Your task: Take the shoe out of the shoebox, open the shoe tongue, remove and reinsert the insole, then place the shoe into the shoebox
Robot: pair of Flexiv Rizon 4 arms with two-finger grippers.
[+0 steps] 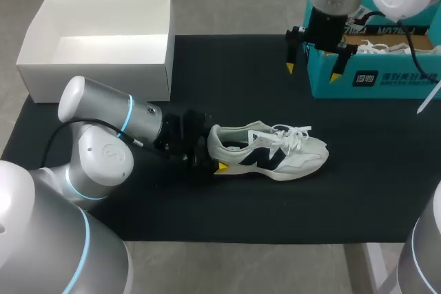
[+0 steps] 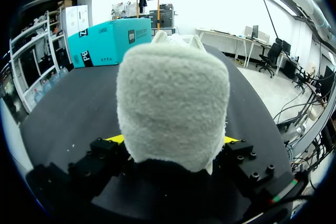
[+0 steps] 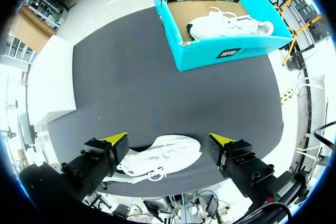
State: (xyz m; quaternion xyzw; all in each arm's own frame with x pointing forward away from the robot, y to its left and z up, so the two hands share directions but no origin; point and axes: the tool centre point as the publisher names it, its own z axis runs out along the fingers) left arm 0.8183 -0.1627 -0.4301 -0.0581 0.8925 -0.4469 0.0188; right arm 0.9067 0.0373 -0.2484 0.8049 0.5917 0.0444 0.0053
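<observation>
white shoe (image 1: 275,156), heel clamped in left hand (image 1: 214,151).

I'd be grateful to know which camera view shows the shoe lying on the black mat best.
The head view: the shoe lies in full side profile, laces and sole visible. The left wrist view shows only its fuzzy heel up close; the right wrist view shows part of it from above.
</observation>
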